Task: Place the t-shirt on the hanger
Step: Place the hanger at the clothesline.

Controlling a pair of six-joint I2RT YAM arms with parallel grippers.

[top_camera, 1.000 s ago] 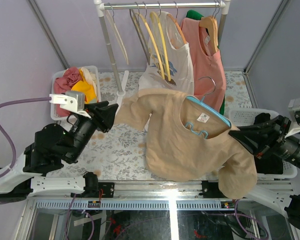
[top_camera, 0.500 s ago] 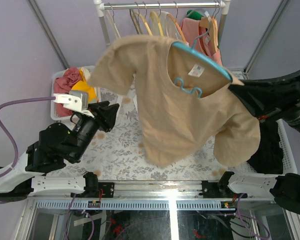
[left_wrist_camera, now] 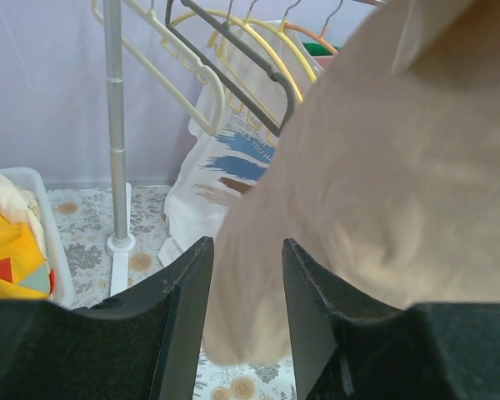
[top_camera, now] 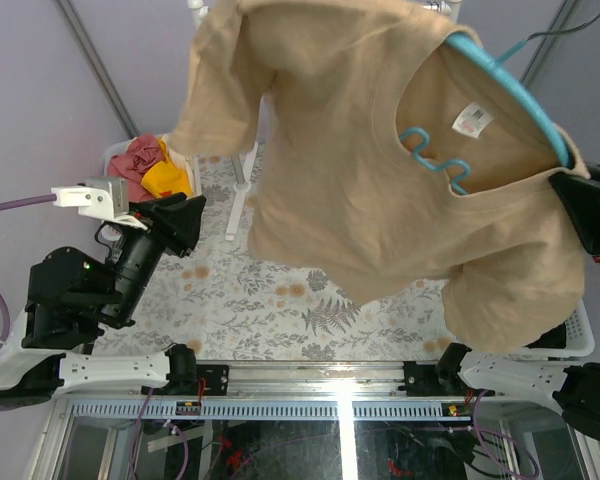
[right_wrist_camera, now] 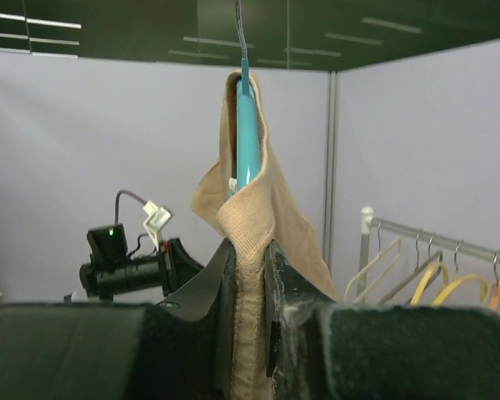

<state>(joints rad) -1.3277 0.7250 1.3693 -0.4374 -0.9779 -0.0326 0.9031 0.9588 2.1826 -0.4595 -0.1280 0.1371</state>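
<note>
The tan t-shirt (top_camera: 360, 160) hangs high in the air on the light-blue hanger (top_camera: 510, 85). The hanger's wavy bar and the white neck label (top_camera: 469, 119) show in the neck opening. My right gripper (top_camera: 572, 195) is at the right edge, shut on the shirt's shoulder over the hanger's end. In the right wrist view the jaws (right_wrist_camera: 250, 250) pinch tan fabric (right_wrist_camera: 252, 212) below the blue hanger (right_wrist_camera: 247, 142). My left gripper (top_camera: 180, 215) is open and empty, low at the left, apart from the shirt. In its own view the gripper (left_wrist_camera: 246, 243) frames the blurred shirt (left_wrist_camera: 383, 167) beyond.
A white basket (top_camera: 110, 152) with red and yellow clothes stands at the back left. The rack pole (left_wrist_camera: 112, 125) carries yellow and cream hangers (left_wrist_camera: 250, 42) and a white printed shirt (left_wrist_camera: 225, 167). Another white basket (top_camera: 580, 335) sits at the right, behind the shirt's sleeve.
My right gripper has lifted the hanger and t-shirt higher up and toward the camera. The left arm has drawn back a little to the left, still open.
</note>
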